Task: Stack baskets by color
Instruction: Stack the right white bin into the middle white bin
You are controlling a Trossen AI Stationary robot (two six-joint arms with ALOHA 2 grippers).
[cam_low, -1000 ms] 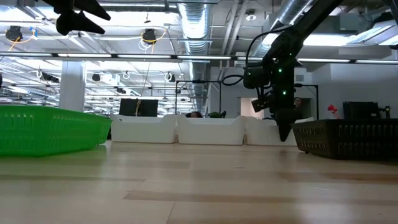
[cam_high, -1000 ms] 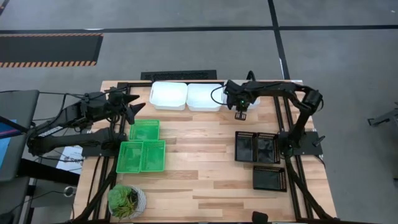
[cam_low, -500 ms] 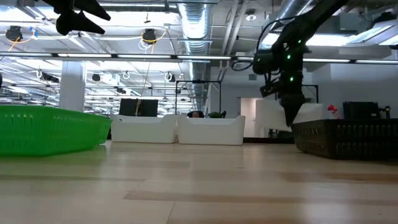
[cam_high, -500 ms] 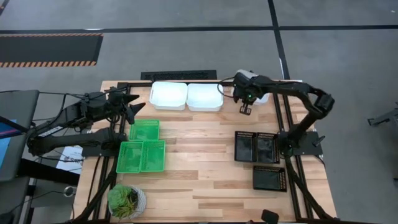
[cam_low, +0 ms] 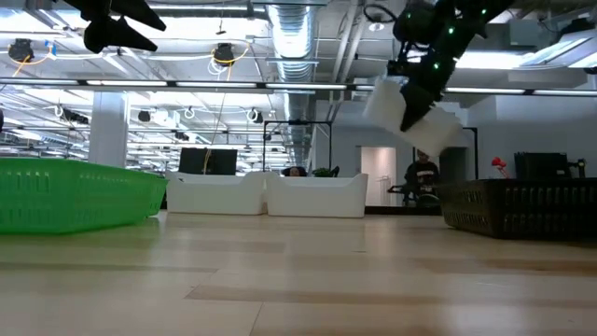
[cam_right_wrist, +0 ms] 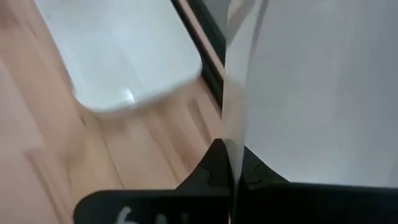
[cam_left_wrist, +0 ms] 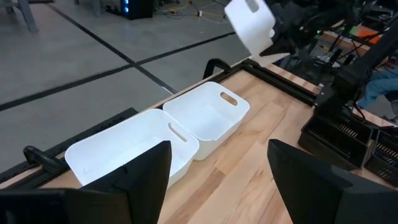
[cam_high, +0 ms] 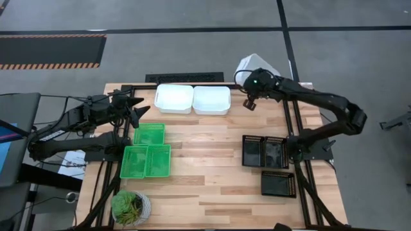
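The right tool (cam_high: 248, 102) is clenched on the rim wall of a white basket (cam_high: 252, 65), held tilted in the air above the far edge of the desk (cam_high: 205, 167), just beside the two white baskets (cam_high: 192, 99) standing side by side there. The basket is judged light, thin-walled and fairly stiff, with smooth plastic that may slip or swing in an edge pinch; the rim near a handle slot is the natural hold. Green baskets (cam_high: 146, 153) and black baskets (cam_high: 266, 151) lie apart. The left tool (cam_high: 136, 108) hovers released near the green ones.
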